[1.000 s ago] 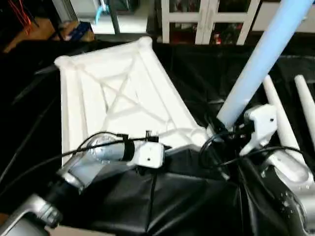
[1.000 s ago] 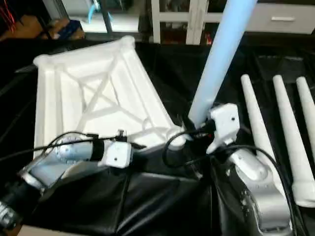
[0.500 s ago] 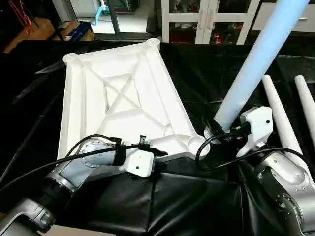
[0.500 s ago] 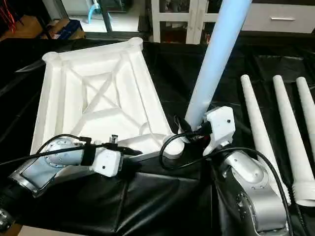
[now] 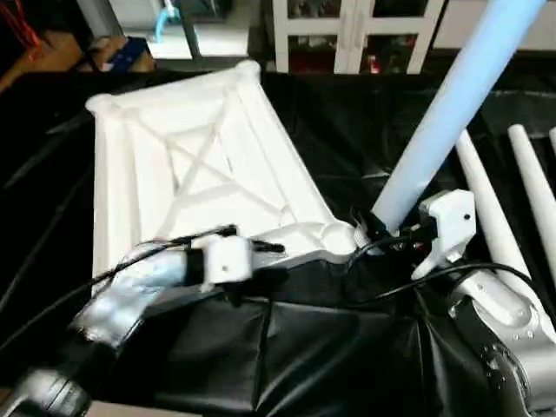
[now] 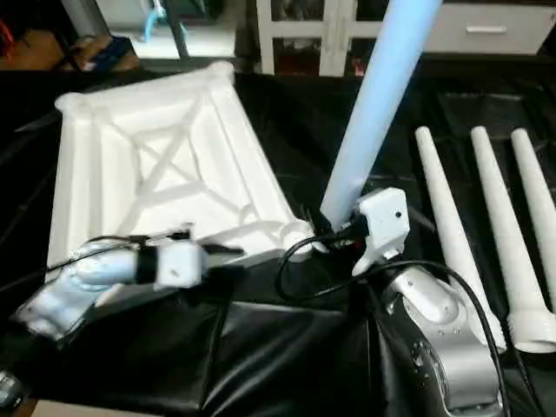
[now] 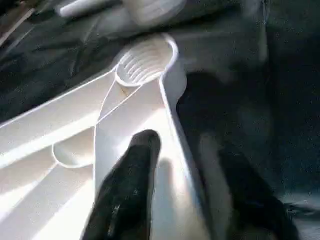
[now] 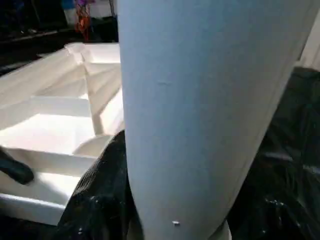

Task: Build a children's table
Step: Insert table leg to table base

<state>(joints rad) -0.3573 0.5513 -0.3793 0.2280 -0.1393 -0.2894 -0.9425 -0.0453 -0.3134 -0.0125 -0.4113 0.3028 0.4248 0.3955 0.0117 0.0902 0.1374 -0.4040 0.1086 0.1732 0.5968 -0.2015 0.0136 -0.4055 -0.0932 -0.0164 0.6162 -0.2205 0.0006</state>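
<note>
While the white plastic rectangular table top (image 5: 200, 174) lies upside down on the black crinkled plastic sheet (image 5: 330, 347), X-ribbed underside up, the left gripper (image 7: 187, 175) straddles its near edge wall close to the near right corner: one black finger (image 7: 130, 185) sits inside the tray, the other outside on the sheet, jaws parted around the wall, contact hard to confirm. Motion blur smears the left forearm (image 5: 139, 282) in both head views, so the fingers are barely readable there. Just past the fingers, the round ribbed corner socket (image 7: 145, 60) is visible. The right gripper (image 5: 382, 233) is clamped on the long pale tapered tube leg (image 5: 452, 104), which stands tilted with its lower end at that same near right corner socket; whether the end is seated in the socket cannot be made out, since gripper and cables hide it. The leg's upper end is cut off by the frame top. In the right wrist view the leg blocks most of the scene, with one black finger (image 8: 102, 185) beside it. Three more white tapered tube legs (image 6: 452, 226) lie side by side on the sheet to the right, near ends partly hidden by the right forearm (image 6: 443, 339). A white shelving unit (image 5: 356, 35) stands behind, cropped.
</note>
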